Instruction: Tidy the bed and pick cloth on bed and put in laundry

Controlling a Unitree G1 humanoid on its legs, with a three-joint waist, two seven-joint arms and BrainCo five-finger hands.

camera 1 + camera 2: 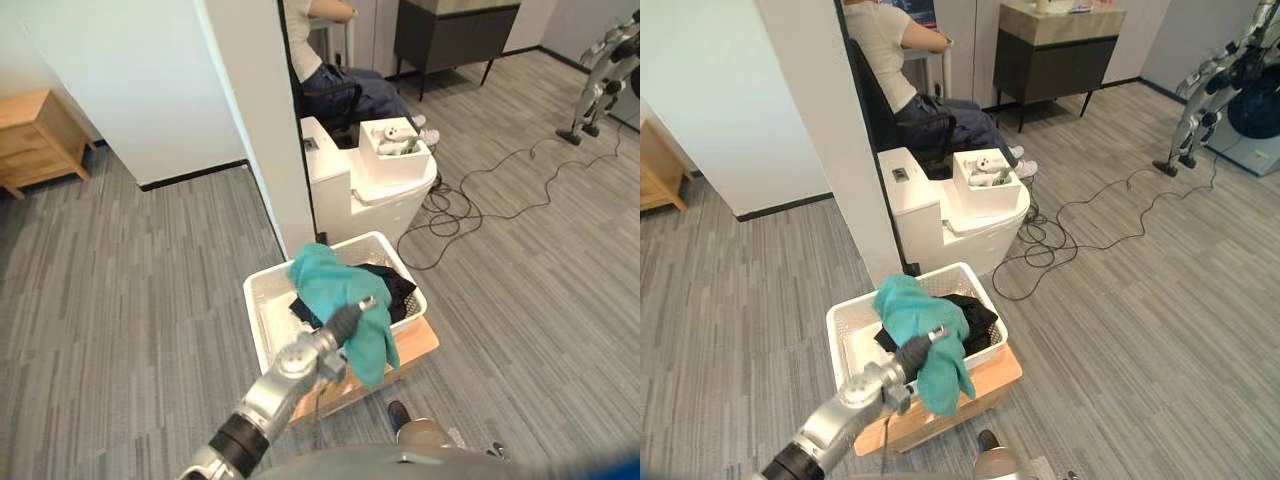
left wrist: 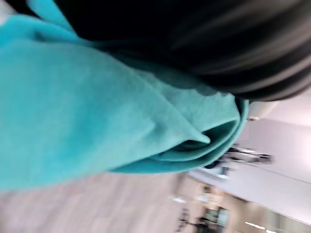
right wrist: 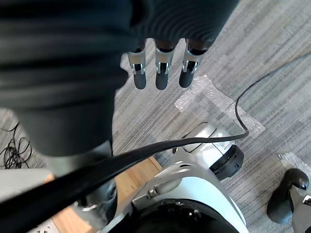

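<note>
The left hand (image 1: 358, 308) shows its dark cover and a silver fingertip on top of the crumpled teal cloth (image 1: 335, 280), but its grip cannot be read. In the left wrist view the teal folds are blurred. The cloth and a black garment (image 1: 398, 287) hide most of the inside of the white slatted plastic laundry basket (image 1: 262, 300). A seated person (image 1: 312, 45) is cut off by the top edge and stands partly behind the white partition wall (image 1: 255, 130). The light wooden cabinet (image 1: 35, 135) runs off the left edge. The pale items in the white open box (image 1: 400, 165) are too small to tell.
</note>
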